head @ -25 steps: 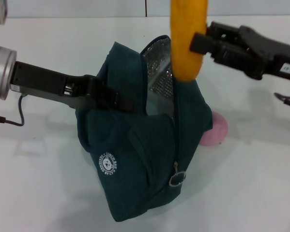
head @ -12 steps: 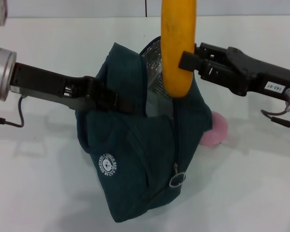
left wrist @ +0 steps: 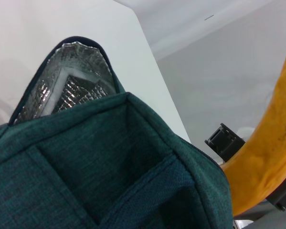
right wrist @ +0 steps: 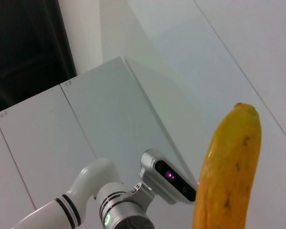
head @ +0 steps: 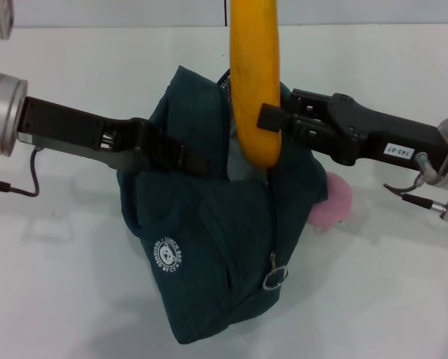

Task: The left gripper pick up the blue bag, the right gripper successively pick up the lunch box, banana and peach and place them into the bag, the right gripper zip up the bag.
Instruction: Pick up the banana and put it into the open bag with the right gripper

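Nearest the robot's head, the blue bag (head: 216, 247) stands on the white table (head: 59, 284), its round white logo (head: 168, 258) facing forward and a metal zipper pull (head: 274, 278) hanging low on its front seam. The left gripper (head: 160, 149) reaches in from the left side and is clamped on the upper edge of the bag, holding the mouth up; the left wrist view shows the silver foil lining (left wrist: 68, 88) inside the open top. Just beyond, over that opening, the right gripper (head: 272, 123) comes in from the right and is closed around the banana (head: 255, 82), which hangs nearly upright with its lower end at the mouth of the bag; whether the tip is already inside cannot be told. The banana's upper part rises out of the top of the head view. Behind the bag on its right side, the pink peach (head: 332, 202) lies on the table, partly hidden by the bag and touching or almost touching it. The lunch box cannot be seen.
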